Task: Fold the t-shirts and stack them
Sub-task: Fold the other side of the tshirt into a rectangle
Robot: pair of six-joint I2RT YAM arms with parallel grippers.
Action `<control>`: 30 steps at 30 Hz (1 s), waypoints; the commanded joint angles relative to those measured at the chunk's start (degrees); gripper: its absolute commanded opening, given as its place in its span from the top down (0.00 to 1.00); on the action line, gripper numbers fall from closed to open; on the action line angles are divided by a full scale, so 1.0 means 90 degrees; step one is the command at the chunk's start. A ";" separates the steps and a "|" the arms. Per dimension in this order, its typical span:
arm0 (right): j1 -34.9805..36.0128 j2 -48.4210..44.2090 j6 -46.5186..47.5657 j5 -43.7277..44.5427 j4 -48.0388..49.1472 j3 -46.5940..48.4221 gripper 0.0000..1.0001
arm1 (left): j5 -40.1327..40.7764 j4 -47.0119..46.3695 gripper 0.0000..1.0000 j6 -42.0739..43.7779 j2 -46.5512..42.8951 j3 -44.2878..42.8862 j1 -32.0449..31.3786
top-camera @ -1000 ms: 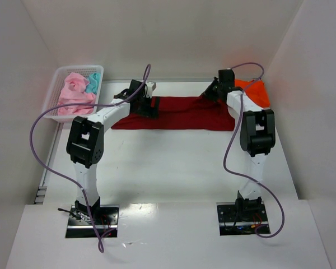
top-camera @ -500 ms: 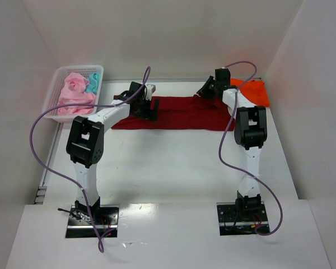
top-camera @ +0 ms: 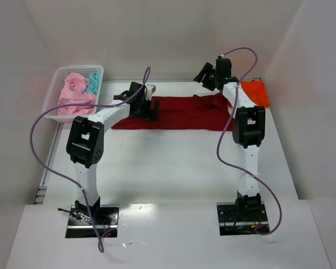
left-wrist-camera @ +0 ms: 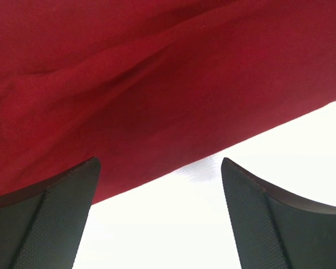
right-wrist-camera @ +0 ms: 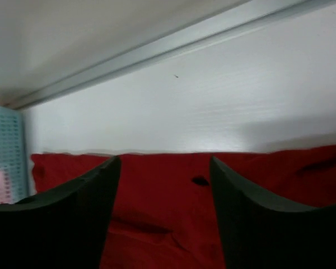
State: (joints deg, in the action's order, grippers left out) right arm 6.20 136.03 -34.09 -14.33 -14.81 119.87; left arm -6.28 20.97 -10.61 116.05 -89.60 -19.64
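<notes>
A large dark red t-shirt (top-camera: 185, 115) lies stretched in a band across the far half of the table. My left gripper (top-camera: 153, 109) is low over its left part, open. In the left wrist view my left gripper (left-wrist-camera: 159, 162) straddles the shirt's (left-wrist-camera: 157, 84) near hem and bare table, holding nothing. My right gripper (top-camera: 203, 75) hangs open in the air above the shirt's far right end. In the right wrist view my right gripper (right-wrist-camera: 165, 159) has only the red shirt (right-wrist-camera: 162, 224) showing below its gap. An orange t-shirt (top-camera: 256, 92) lies at the far right.
A white mesh basket (top-camera: 78, 68) at the far left holds pink t-shirts (top-camera: 74, 89) and a teal one (top-camera: 93, 83); its wall (right-wrist-camera: 5, 145) shows at the left of the right wrist view. White enclosure walls stand close behind and on both sides.
My right gripper has opened, let go of the red shirt's right end, and risen back and to the left. The shirt's end has settled on the table. The left arm has barely moved.
</notes>
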 commanded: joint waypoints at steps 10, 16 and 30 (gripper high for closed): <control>-0.0511 -0.2974 0.0927 0.1172 0.0287 -0.3814 0.18 | -0.2530 -0.1645 0.01 0.0632 0.0190 -0.0949 -0.0025; -0.0874 -0.3659 0.0653 0.1240 0.0639 -0.4618 0.15 | -0.2788 -0.1139 0.01 0.0574 0.1704 -0.2903 -0.0493; -0.1011 -0.2537 0.0466 0.0811 0.0747 -0.4062 0.18 | -0.2486 -0.0037 0.00 0.0692 0.4282 -0.6603 -0.0992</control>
State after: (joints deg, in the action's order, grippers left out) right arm -3.14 110.52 -29.63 -7.01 -10.85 80.27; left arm -28.51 18.81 -4.62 150.95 -141.73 -29.95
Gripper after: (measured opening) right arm 0.818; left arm 0.995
